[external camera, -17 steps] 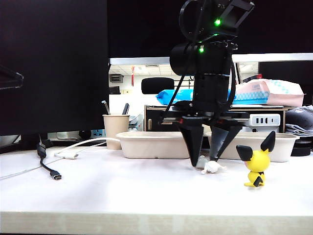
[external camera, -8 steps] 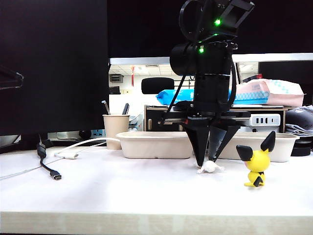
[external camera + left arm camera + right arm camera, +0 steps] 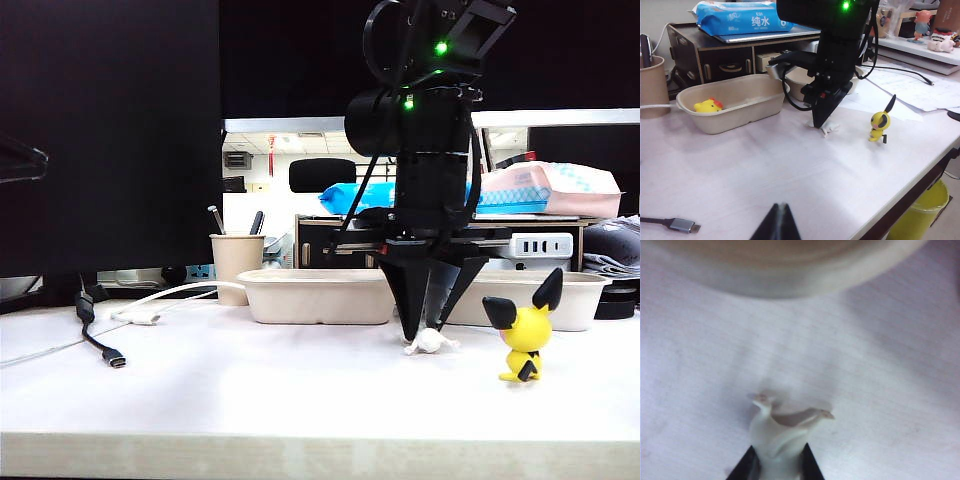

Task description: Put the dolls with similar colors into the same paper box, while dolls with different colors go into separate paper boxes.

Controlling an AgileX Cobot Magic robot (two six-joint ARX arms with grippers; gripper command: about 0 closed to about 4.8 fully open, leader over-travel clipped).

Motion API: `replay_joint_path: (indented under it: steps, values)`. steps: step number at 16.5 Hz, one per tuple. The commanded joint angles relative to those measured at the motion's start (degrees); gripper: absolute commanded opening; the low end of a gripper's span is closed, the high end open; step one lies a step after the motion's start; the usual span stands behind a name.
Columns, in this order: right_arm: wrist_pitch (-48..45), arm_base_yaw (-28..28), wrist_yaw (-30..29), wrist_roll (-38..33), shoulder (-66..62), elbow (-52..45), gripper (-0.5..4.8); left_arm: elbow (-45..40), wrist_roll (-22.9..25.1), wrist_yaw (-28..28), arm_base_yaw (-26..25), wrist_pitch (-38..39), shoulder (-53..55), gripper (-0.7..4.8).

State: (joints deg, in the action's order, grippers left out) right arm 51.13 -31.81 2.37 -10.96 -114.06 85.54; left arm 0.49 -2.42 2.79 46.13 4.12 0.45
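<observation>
1. The right end effector (image 3: 424, 335) points straight down at the counter (image 3: 250, 390), its two dark fingers (image 3: 746, 466) clenched on the tiny white cat (image 3: 777, 440), which rests on the surface.
2. The cat (image 3: 429, 342) lies just in front of the two paper boxes, before the gap between them, well back from the counter's front edge.
3. The left end effector (image 3: 777, 225) hangs above the counter, well apart from the dolls, its fingertips drawn together with nothing between them.
4. The yellow creature with black pointed ears (image 3: 524, 332) stands upright near the cat, toward the counter's right edge, apart from the fingers.
5. The left paper box (image 3: 315, 295) holds the yellow duck (image 3: 707, 105) at one end.
6. The right paper box (image 3: 570, 298) sits beside it along the back; its contents cannot be made out.
7. A beige cup (image 3: 236, 262) with pens stands beside the left box, and cables (image 3: 100, 335) trail toward the counter's left edge.
</observation>
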Motion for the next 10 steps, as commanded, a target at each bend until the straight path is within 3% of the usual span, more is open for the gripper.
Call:
replay_joint_path:
  steps: [1,10]
  values:
    - [0.9,0.0,0.3,0.0,-1.0,-0.5,0.40,0.0,0.1,-0.2,0.0,-0.2,0.1,-0.05]
    - [2.6,2.2,2.6,2.7,4.9,7.3,0.40,0.1,0.1,-0.2,0.0,-0.3,2.8,-0.05]
